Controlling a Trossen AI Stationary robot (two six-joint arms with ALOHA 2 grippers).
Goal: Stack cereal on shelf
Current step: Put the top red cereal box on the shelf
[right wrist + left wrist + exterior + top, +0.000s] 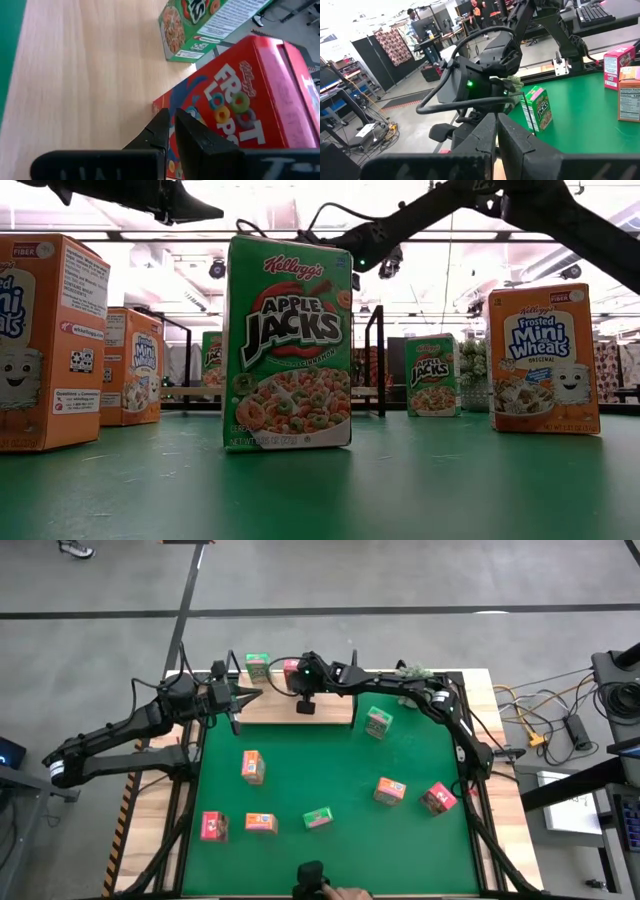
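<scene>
From above, we see the shelf point(296, 705) at the far edge of the green mat point(330, 780), with a green box point(258, 666) and a red box point(291, 670) already on it. The right claw point(306, 690) hangs over the shelf just beside the red box, and the left claw point(243, 698) points in at the shelf's left end. Seven more boxes lie scattered on the mat, among them a green one point(378, 722) near the shelf and an orange one point(253, 767) mid-mat.

At table height, an Apple Jacks box point(290, 345) stands upright up front, with Mini-Wheats boxes point(544, 360) to either side; both arms cross overhead, and the shelf sits far behind.

Past the left wrist, we see our left fingers point(520, 145) pressed together and holding nothing, aimed toward the right arm's wrist point(470, 90), which is close in front.

Past the right wrist, the right fingers point(197, 135) are shut too, empty, with their tips right at the face of the Froot Loops box point(240, 115) on the wooden board point(80, 75).

We judge two risks here. The shut right fingers could nudge the red box over or push it into the green one beside it if they drift forward. The two arms are also crowded over the same end of the shelf, so either one swinging could strike the other.
</scene>
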